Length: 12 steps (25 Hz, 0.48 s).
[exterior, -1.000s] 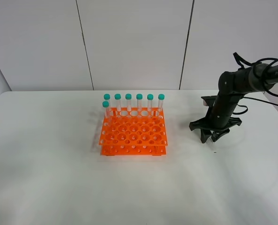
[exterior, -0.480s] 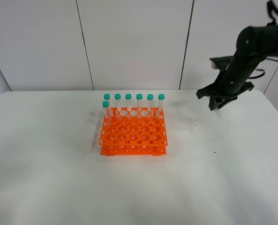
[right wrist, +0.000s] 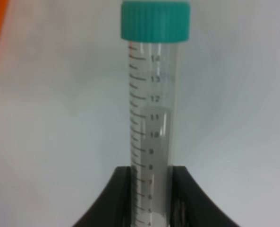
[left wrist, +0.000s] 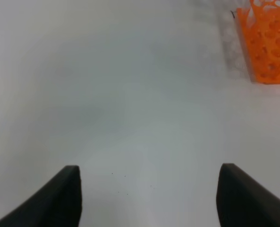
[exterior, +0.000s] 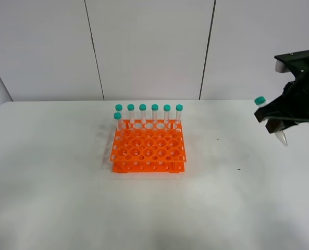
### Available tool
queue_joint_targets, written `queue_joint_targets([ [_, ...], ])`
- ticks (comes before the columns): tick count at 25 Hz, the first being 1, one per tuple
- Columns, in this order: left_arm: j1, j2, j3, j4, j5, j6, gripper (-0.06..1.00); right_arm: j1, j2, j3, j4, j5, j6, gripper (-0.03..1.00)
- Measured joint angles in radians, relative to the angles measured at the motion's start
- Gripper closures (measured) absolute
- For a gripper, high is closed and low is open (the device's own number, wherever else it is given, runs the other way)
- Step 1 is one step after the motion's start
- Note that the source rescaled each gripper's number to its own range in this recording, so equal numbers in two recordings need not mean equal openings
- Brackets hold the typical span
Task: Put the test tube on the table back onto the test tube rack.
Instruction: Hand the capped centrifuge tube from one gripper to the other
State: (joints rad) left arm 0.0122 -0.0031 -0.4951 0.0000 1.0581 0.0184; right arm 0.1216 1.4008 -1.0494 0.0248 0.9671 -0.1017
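The right claw (exterior: 275,124) is pinching the test tube (exterior: 259,101) low on its body, one dark finger (right wrist: 123,194) pressed against each side of the clear plastic. From the right wrist view the test tube (right wrist: 151,118) stands straight up out of the right claw (right wrist: 151,201), its teal-green screw cap at the far end and printed scale marks running down the side. From where the room camera looks, the tube is tilted: the cap sticks out toward the rack side, and the pointed tip pokes out below on the other side, slanting down toward the bench (exterior: 65,198). The tube is up in the air, touching nothing but the claw, over the right-hand edge of the bench.

The left claw (left wrist: 149,169) is spread wide with nothing between its two dark fingers, only bare white bench (left wrist: 130,94) beneath it. It does not show in the high view.

Well apart from the held tube, near the middle of the bench, sits the orange test tube rack (exterior: 148,148), a two-tiered block full of round holes; a corner of the test tube rack (left wrist: 267,42) also shows in the left wrist view. Seven other tubes (exterior: 155,113) with the same green caps stand upright in it: six in a line along the back row and one more just in front of that row at its left end. The remaining holes are open. Behind the bench is a pale panelled wall (exterior: 144,47).
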Motion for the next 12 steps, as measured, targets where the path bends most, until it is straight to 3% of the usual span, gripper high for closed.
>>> queue_joint_targets([
  [4,0.000,0.000,0.000,0.000,0.000,0.000,-0.02,0.001,-0.018,0.064,0.054,-0.080,-0.026,0.95],
  [6,0.000,0.000,0.000,0.000,0.000,0.000,-0.02,0.025,-0.018,0.061,0.103,-0.121,-0.102,0.95],
  [12,0.000,0.000,0.000,0.000,0.000,0.000,-0.02,0.234,-0.018,0.051,0.190,-0.239,-0.257,0.95],
])
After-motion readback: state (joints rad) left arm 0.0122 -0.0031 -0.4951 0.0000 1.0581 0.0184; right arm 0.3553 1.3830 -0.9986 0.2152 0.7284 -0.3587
